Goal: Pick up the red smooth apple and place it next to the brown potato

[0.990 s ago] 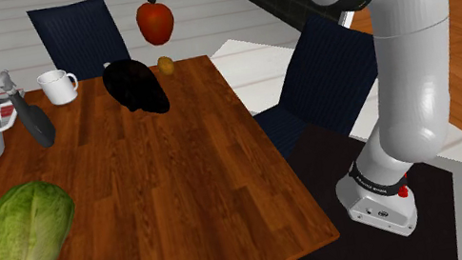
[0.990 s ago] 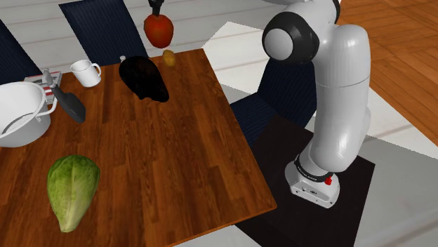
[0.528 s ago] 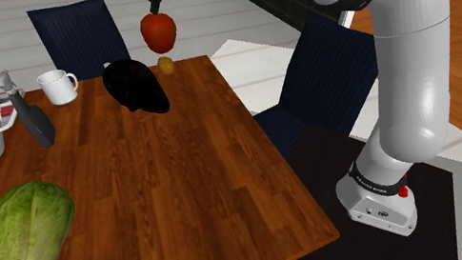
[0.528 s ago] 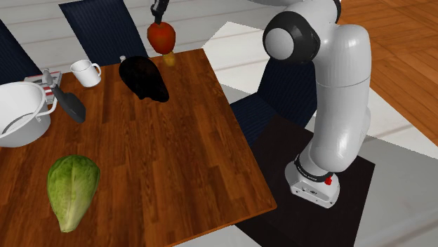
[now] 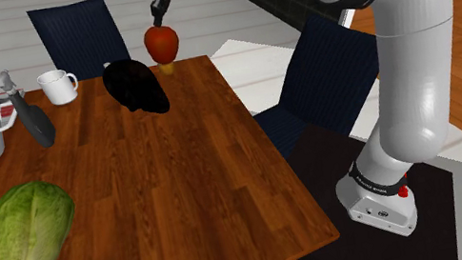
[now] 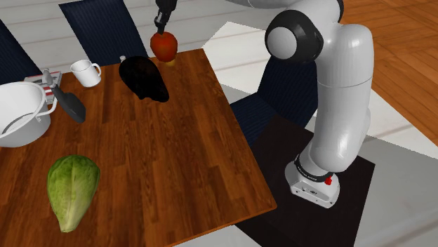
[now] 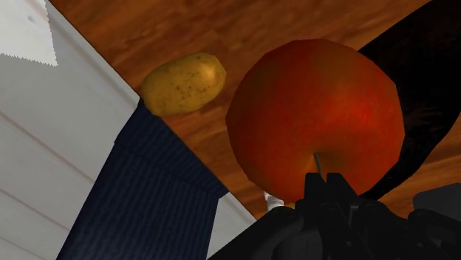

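Left: potato [image 7: 182, 82] lying on the wooden table [image 7: 222, 29]. Right: red apple [image 7: 316, 118], clasped at its stem end by my gripper [image 7: 325, 188], hanging close above the potato. Pickup done; lowering and release, I judge, remain.

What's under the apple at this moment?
In the wrist view, wooden table and the edge of a black object show around the apple; the potato lies beside it, not under. The spot straight beneath is covered by the apple.
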